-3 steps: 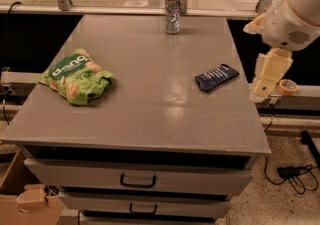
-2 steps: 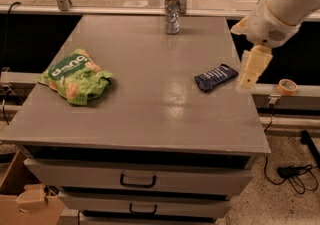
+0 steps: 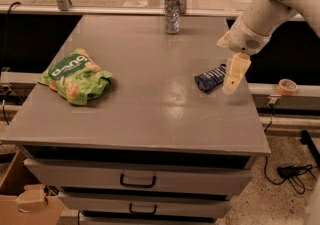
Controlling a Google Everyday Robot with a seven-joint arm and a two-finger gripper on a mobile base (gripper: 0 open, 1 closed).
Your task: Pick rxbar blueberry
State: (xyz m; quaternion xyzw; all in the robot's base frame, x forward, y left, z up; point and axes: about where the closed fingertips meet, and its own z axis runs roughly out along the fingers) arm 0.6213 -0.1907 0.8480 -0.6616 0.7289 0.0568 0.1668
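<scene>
The rxbar blueberry (image 3: 209,78), a small flat bar in a dark navy wrapper with white lettering, lies on the grey table top (image 3: 150,99) near its right edge. My gripper (image 3: 233,75) hangs down from the white arm at the upper right. It sits just over the right end of the bar and covers that end in the camera view. I cannot tell whether it touches the bar.
A large green chip bag (image 3: 75,76) lies at the table's left. A silver can (image 3: 172,14) stands at the back middle. A tape roll (image 3: 287,87) sits on a ledge to the right. Drawers (image 3: 137,181) lie below, a cardboard box (image 3: 20,199) and cables (image 3: 292,173) on the floor.
My gripper has moved left from beyond the table's right edge to over the right end of the bar. The bar, bag and can have not moved.
</scene>
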